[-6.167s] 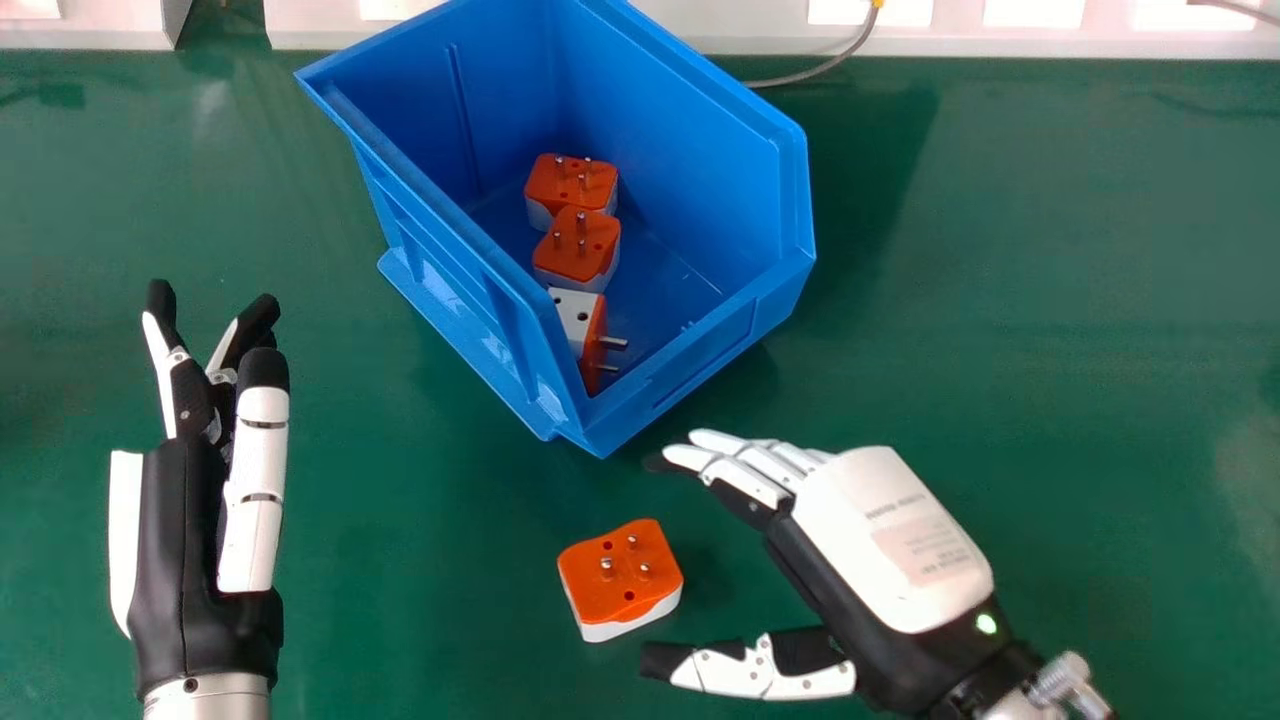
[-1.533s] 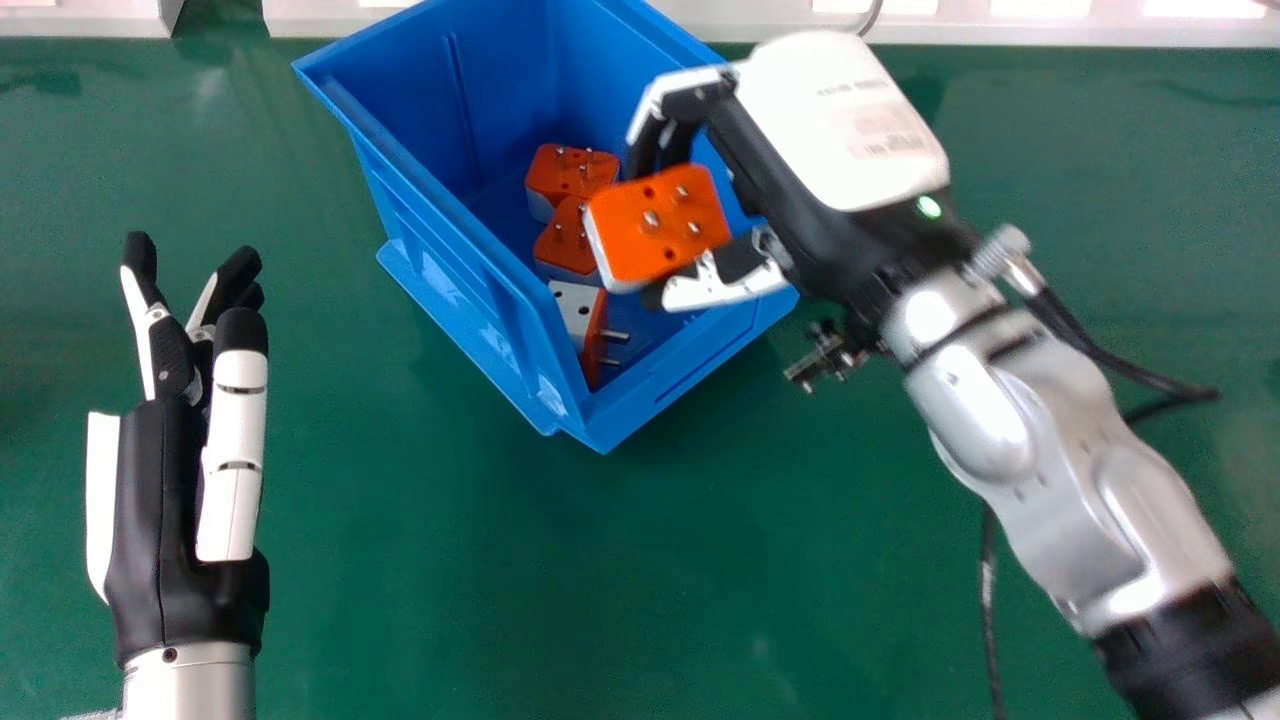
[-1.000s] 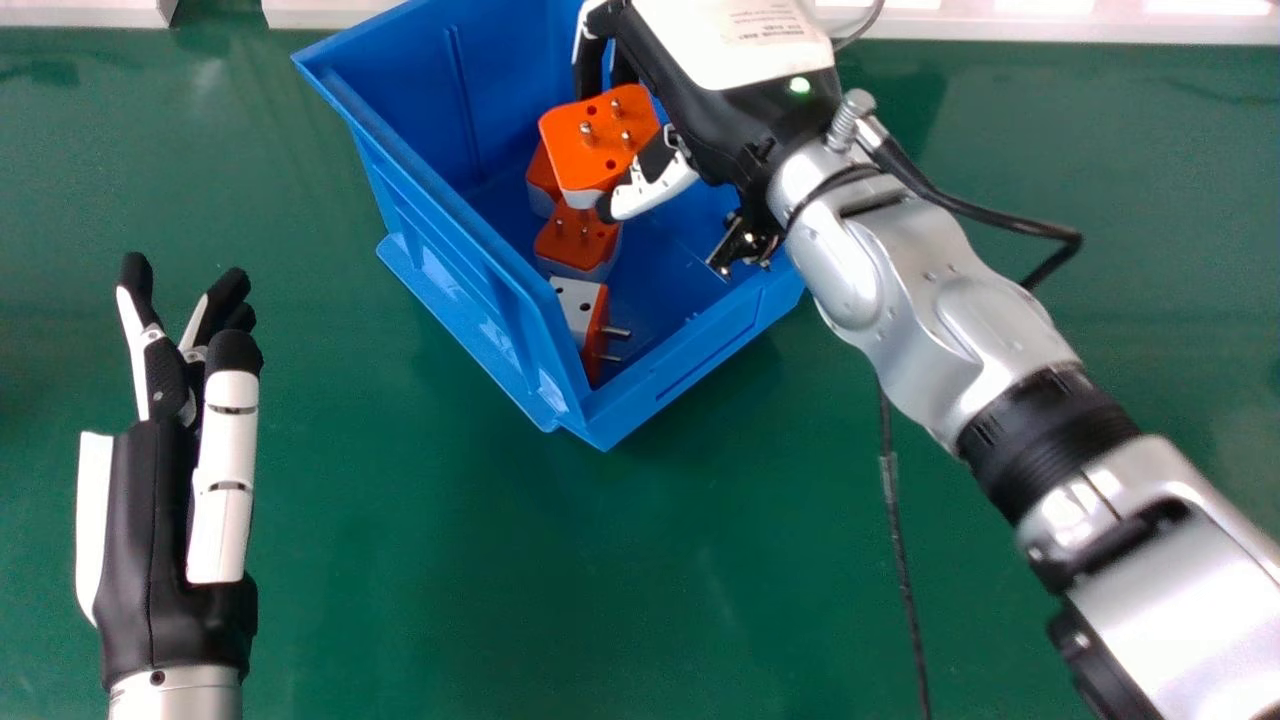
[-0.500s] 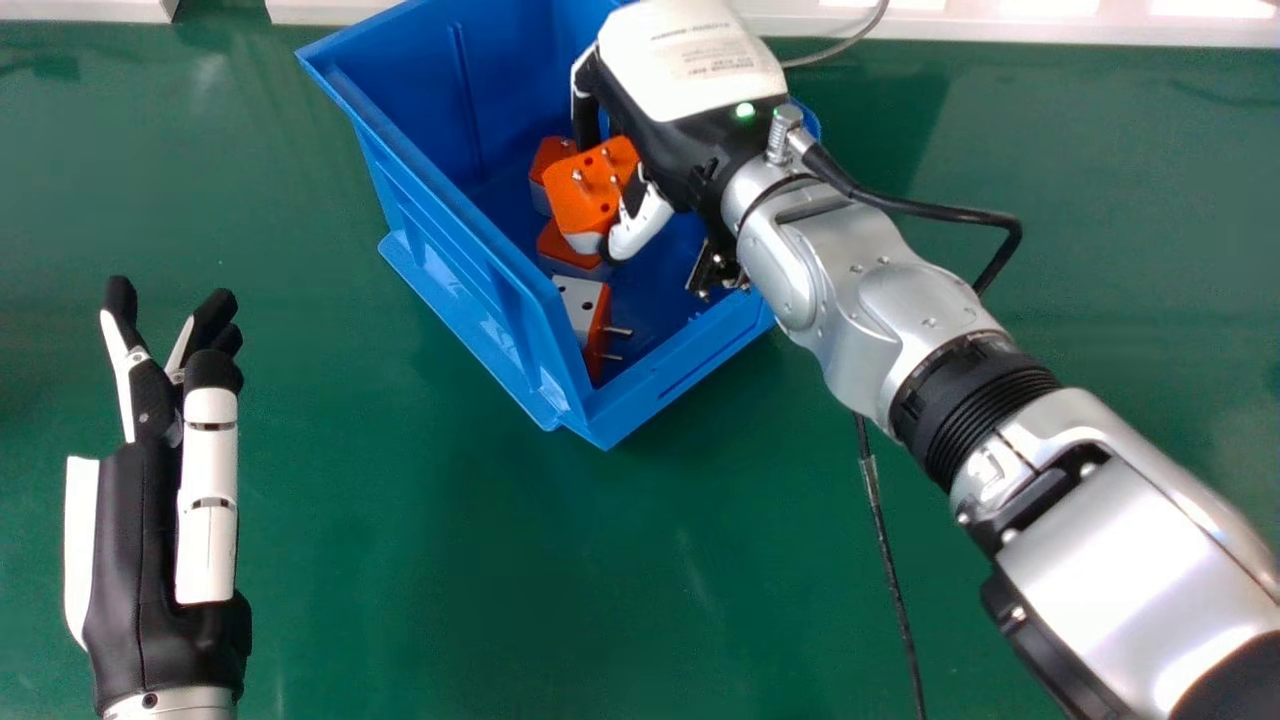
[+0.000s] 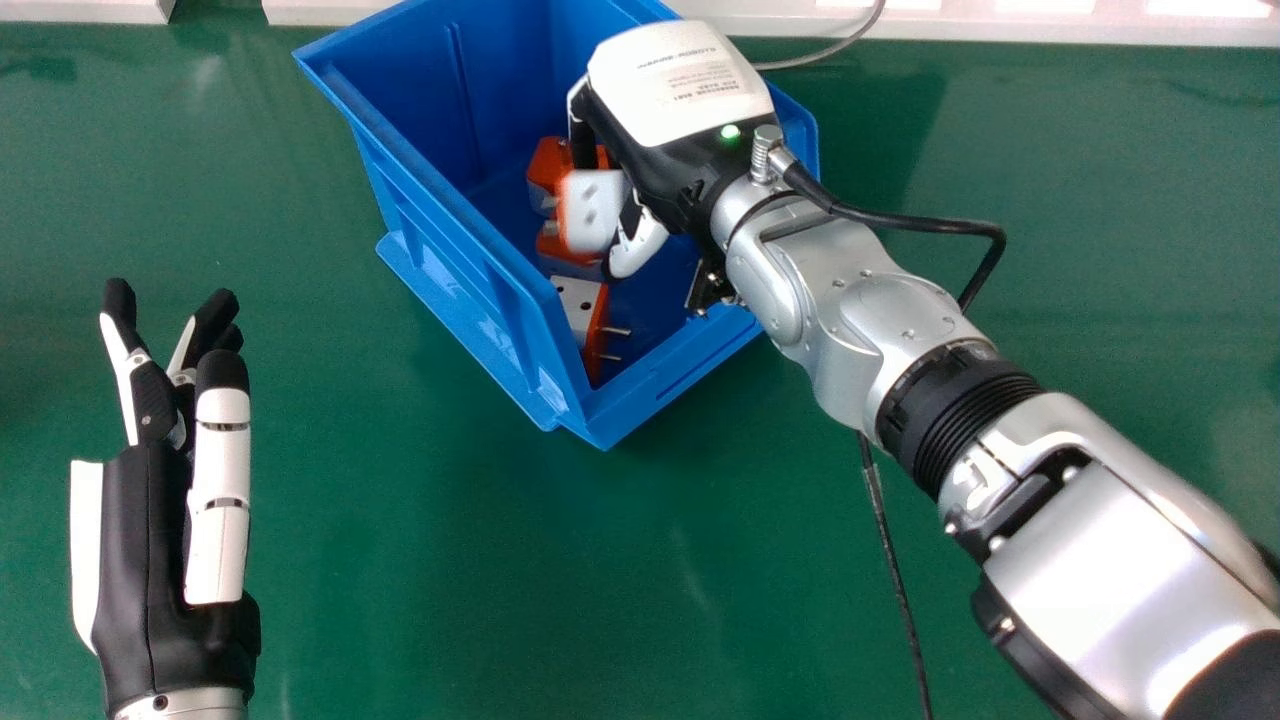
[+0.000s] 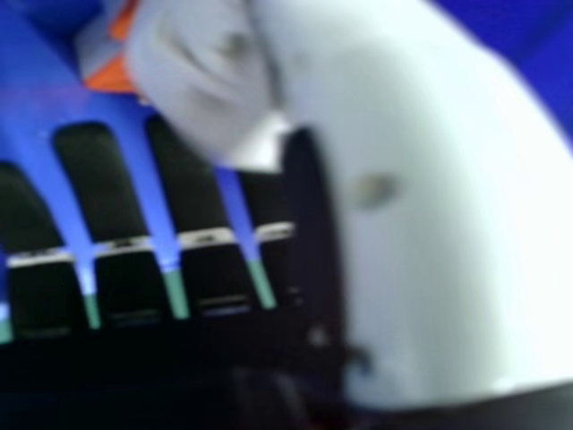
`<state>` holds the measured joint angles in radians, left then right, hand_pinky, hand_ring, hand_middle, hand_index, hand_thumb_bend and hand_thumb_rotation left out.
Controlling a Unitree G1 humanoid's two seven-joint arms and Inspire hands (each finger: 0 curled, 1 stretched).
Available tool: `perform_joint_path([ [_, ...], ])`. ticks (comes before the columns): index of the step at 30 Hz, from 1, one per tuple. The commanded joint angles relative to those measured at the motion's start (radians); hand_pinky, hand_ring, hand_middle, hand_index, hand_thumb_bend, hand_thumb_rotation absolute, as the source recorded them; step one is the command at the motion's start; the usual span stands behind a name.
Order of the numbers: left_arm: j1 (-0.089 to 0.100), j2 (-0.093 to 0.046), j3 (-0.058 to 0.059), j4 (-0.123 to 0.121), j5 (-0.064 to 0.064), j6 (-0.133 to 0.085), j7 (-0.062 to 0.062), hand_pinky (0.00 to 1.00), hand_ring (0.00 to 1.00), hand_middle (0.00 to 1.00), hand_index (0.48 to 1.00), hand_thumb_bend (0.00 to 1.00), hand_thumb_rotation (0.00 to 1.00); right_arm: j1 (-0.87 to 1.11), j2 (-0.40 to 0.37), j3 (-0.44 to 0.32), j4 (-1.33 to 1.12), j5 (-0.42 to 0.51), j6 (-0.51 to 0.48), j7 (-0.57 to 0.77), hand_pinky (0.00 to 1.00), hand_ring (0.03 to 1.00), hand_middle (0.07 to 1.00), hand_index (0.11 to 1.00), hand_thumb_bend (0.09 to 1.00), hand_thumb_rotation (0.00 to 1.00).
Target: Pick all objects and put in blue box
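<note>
Over the inside of the blue box, my right hand is starting to open, its thumb apart from the fingers. A blurred orange-and-white plug adapter is tipped beside the thumb, white face up, above the other adapters. Two mostly orange adapters, one at the back and one in the middle, are partly covered by it. Another adapter lies on its side in the front corner. In the right hand view, my right hand has straight fingers, with the white adapter beyond them. My left hand is open over the table's left.
The green table surrounds the box. My silver right forearm crosses the box's right front rim, with a black cable hanging below. A grey cable and a white ledge are at the back.
My right hand carried the adapter from the table into the box, and its fingers are starting to open. The adapter has slipped lower and turned from orange face up to white face up.
</note>
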<state>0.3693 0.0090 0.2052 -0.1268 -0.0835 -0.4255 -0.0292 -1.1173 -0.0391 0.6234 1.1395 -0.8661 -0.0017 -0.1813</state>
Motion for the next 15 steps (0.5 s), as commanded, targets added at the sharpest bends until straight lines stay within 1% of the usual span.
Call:
perform_joint_path([
  [1,-0.004,-0.001,-0.003,-0.009,0.007,-0.016,0.005,0.95,0.94,0.93,0.943,0.38,0.86,-0.037,-0.013,0.007,-0.037,-0.006,0.012,-0.009,0.82,0.971,0.991,0.992,0.729,0.69],
  [3,-0.008,0.001,-0.004,-0.006,0.012,-0.018,0.007,0.94,0.94,0.93,0.941,0.37,0.87,-0.032,-0.017,0.013,-0.048,-0.011,0.02,-0.012,0.86,0.991,0.997,0.998,0.751,0.72],
  [5,-0.015,0.003,-0.005,0.002,0.019,-0.025,0.008,0.94,0.94,0.93,0.939,0.35,0.88,-0.027,-0.021,0.021,-0.062,-0.016,0.028,-0.008,0.87,0.999,1.0,1.0,0.759,0.74],
  [6,-0.019,0.004,-0.006,0.006,0.018,-0.028,0.007,0.94,0.94,0.93,0.941,0.34,0.89,-0.026,-0.022,0.023,-0.067,-0.017,0.032,-0.007,0.87,1.0,1.0,1.0,0.758,0.75],
  [8,-0.027,0.006,-0.007,0.014,0.01,-0.032,0.003,0.95,0.94,0.94,0.942,0.35,0.89,-0.022,-0.024,0.024,-0.075,-0.014,0.035,-0.008,0.88,1.0,1.0,1.0,0.757,0.75],
  [9,-0.03,0.006,-0.008,0.016,0.01,-0.032,0.003,0.95,0.94,0.94,0.942,0.36,0.88,-0.019,-0.026,0.022,-0.08,-0.011,0.036,-0.011,0.88,1.0,1.0,1.0,0.752,0.75],
  [11,-0.034,0.007,-0.007,0.02,0.023,-0.033,0.01,0.93,0.94,0.93,0.938,0.38,0.88,-0.009,-0.031,0.01,-0.096,-0.001,0.036,-0.025,0.89,1.0,1.0,1.0,0.731,0.75],
  [13,-0.04,0.008,-0.007,0.024,0.031,-0.031,0.014,0.91,0.93,0.92,0.933,0.38,0.88,0.003,-0.04,-0.002,-0.121,0.008,0.042,-0.034,0.89,1.0,1.0,1.0,0.684,0.71],
  [15,-0.045,0.011,-0.006,0.031,0.037,-0.036,0.015,0.91,0.93,0.92,0.933,0.39,0.89,0.026,-0.054,-0.016,-0.165,0.017,0.04,-0.045,0.88,1.0,1.0,1.0,0.641,0.67],
])
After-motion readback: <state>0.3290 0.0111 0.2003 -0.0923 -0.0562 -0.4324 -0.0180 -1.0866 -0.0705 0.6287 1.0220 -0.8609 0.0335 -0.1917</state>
